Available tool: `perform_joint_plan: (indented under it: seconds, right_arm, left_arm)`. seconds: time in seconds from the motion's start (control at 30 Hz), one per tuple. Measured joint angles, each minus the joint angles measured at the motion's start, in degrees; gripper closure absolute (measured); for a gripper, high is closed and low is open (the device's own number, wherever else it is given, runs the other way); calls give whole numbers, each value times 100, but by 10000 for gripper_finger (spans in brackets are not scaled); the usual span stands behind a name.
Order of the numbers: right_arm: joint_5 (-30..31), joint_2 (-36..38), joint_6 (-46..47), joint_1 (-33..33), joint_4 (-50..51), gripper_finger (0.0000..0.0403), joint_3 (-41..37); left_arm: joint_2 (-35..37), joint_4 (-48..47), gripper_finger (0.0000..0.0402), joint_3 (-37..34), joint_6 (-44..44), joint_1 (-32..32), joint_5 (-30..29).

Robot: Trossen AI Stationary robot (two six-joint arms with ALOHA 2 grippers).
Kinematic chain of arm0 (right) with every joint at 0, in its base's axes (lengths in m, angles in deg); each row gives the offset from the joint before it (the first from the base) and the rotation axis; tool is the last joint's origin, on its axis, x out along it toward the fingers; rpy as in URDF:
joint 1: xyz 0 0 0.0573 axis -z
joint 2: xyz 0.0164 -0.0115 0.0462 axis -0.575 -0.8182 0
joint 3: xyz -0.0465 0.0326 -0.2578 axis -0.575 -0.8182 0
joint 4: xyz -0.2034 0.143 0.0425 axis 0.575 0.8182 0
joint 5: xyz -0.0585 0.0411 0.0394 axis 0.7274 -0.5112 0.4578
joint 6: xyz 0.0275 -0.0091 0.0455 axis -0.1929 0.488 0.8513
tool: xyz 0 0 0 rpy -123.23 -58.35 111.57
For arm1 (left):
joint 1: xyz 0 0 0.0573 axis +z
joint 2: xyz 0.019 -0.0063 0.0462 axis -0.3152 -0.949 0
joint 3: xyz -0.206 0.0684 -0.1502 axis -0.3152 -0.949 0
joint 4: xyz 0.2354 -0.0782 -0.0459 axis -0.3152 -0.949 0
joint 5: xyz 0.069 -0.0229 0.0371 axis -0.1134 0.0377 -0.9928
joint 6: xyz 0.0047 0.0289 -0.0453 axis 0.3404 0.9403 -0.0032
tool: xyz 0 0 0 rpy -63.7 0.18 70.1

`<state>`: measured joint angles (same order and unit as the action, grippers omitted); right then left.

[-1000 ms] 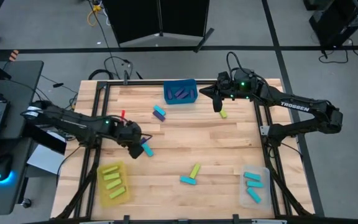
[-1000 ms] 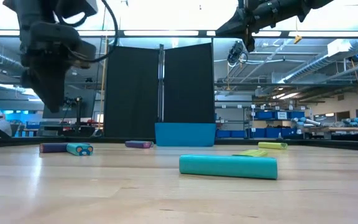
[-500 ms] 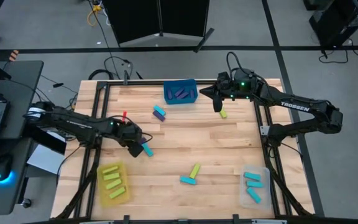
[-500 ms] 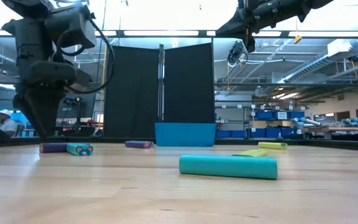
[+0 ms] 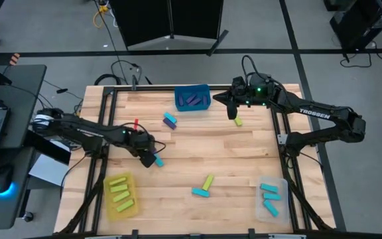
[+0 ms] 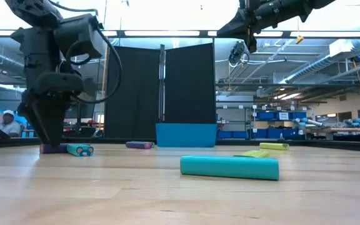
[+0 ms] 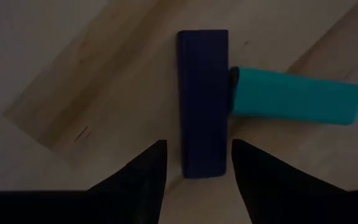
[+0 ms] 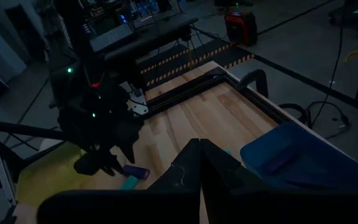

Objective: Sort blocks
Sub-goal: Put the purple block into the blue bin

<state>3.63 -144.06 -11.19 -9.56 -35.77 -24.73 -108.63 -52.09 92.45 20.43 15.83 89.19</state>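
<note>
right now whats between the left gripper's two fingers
In the left wrist view, the near end of a purple block lies in the gap of the open left gripper, a cyan block butting its side. Neither finger touches it.

So the left gripper (image 7: pixel 194 163) sat low over the worktop (image 5: pixel 244 153), jaws either side of one block (image 7: pixel 202 102). Another block (image 7: pixel 296 101) lay crosswise, touching its side. Right gripper (image 5: pixel 231 114) hung above the far edge.

Purple block (image 7: pixel 203 102) flat on wood — cyan block (image 7: pixel 296 96) touching.
</note>
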Motion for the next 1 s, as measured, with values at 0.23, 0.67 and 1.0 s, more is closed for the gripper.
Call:
perform_joint_plan:
  seconds: [0.23, 0.67, 1.0]
  right_arm:
    - [6, 0, -30, 7, 9, 391, 0]
    - [153, 0, -112, 11, -134, 391, 0]
    - [197, 0, -243, 11, -136, 391, 0]
  left_arm:
    - [-344, 50, 213, 33, -3, -4, -147]
    - [-406, 76, 291, 25, 343, -9, -564]
    - [18, -1099, 302, 274, 190, 266, -755]
